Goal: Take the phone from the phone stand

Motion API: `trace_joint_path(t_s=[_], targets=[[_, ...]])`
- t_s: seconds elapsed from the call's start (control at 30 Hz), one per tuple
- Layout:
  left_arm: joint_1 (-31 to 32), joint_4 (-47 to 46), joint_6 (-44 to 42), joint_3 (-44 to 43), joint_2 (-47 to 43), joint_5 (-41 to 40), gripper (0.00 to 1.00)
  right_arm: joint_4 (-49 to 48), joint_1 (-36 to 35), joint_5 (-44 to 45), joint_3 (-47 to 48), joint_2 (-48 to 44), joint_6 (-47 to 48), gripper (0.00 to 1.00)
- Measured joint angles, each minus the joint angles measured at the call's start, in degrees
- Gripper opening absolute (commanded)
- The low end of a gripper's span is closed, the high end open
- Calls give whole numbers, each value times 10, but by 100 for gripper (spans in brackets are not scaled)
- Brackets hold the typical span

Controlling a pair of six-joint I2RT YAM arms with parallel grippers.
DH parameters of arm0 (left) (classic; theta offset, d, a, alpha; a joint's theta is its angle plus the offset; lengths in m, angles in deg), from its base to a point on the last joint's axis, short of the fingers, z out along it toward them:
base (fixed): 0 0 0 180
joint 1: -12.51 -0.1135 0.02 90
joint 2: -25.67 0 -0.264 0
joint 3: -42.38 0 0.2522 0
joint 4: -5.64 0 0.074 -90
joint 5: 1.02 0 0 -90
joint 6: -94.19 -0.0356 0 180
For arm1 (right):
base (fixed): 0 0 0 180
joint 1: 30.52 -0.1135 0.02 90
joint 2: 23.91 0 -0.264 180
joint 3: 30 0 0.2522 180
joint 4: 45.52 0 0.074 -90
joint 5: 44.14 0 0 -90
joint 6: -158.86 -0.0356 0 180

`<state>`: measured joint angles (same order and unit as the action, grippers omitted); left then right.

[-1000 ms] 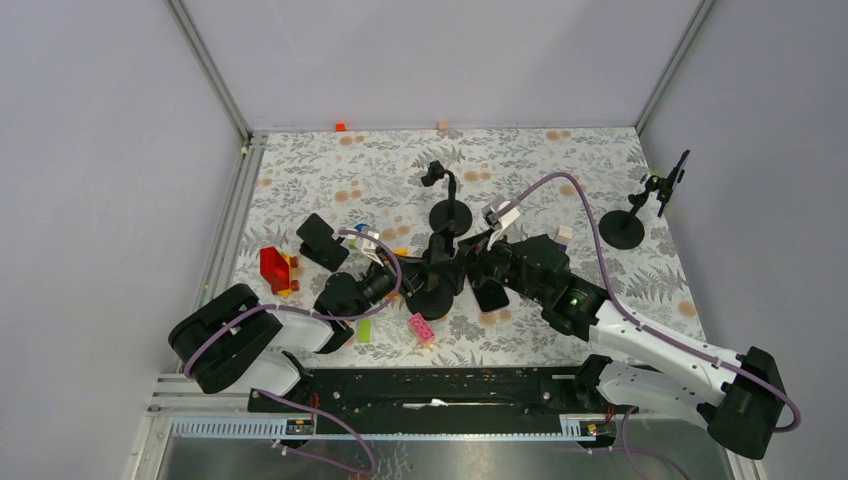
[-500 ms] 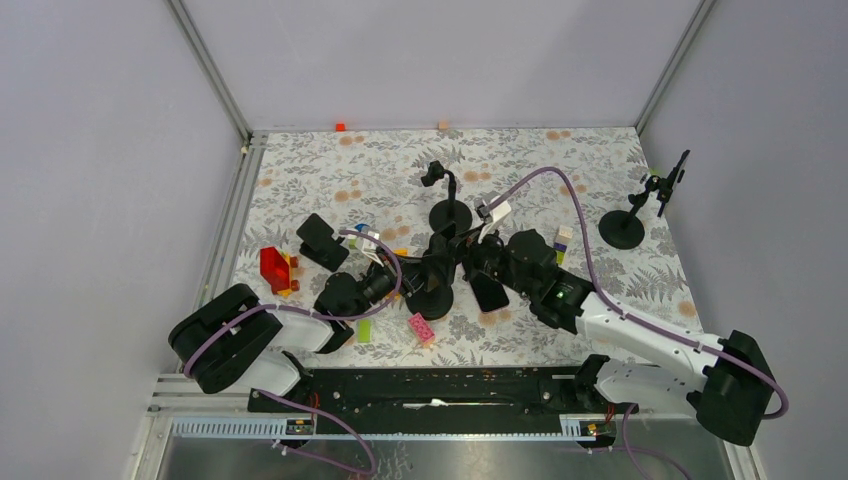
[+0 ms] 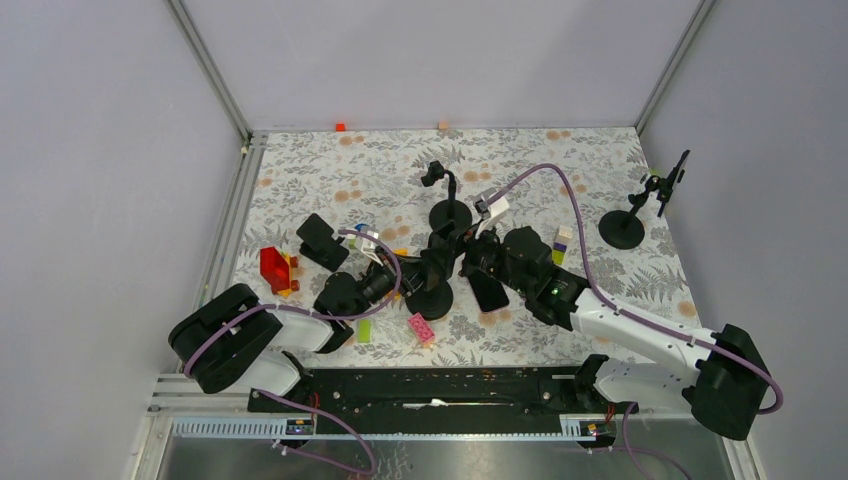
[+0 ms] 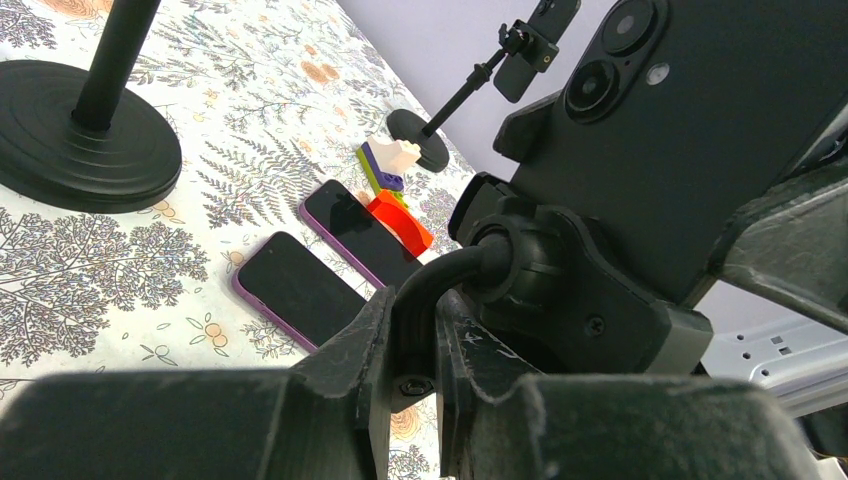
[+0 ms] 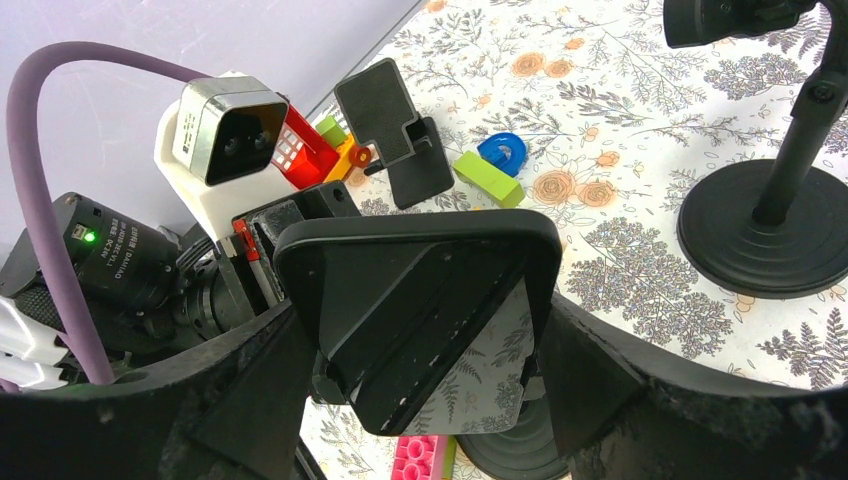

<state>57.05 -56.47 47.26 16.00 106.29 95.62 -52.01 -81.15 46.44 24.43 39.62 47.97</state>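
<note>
Text check, all three views. Only one marking was found. In the right wrist view, at the left edge of the frame, a few short lines of small white lettering ran along the black cylindrical motor housing [image 5: 112, 262], just right of its green indicator light. The print was tilted and too fine to resolve, so no word, brand or number could be made out. In the top and left wrist views nothing was legible.
</note>
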Motion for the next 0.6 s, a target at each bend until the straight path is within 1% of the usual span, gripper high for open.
trace_joint_path(t_s=[0.03,0.07,0.1,0.17,0.23,0.27,0.33,0.4,0.43,0.47,0.5,0.6], targets=[[0,0,0,0,0,0,0,0,0,0,0,0,0,50],[0,0,0,0,0,0,0,0,0,-2,1,1,0,43],[0,0,0,0,0,0,2,0,0,-2,2,1,1,32],[-1,0,0,0,0,2,11,2,0,-5,3,2,6,13],[-2,0,0,0,0,5,21,2,0,-11,3,2,17,3],[-2,0,0,0,0,7,26,2,1,-13,3,1,23,0],[-5,0,-1,0,0,18,40,3,1,-19,3,-2,40,0],[-11,3,-7,-1,1,28,57,9,1,-30,3,-10,60,0],[-17,8,-9,-1,1,37,62,14,1,-37,3,-16,72,0],[-22,12,-11,-1,1,48,71,17,1,-47,3,-21,85,0],[-26,15,-12,-2,1,60,74,20,2,-54,3,-25,94,0],[-34,13,-15,-6,1,113,75,30,18,-89,3,-31,126,0]])
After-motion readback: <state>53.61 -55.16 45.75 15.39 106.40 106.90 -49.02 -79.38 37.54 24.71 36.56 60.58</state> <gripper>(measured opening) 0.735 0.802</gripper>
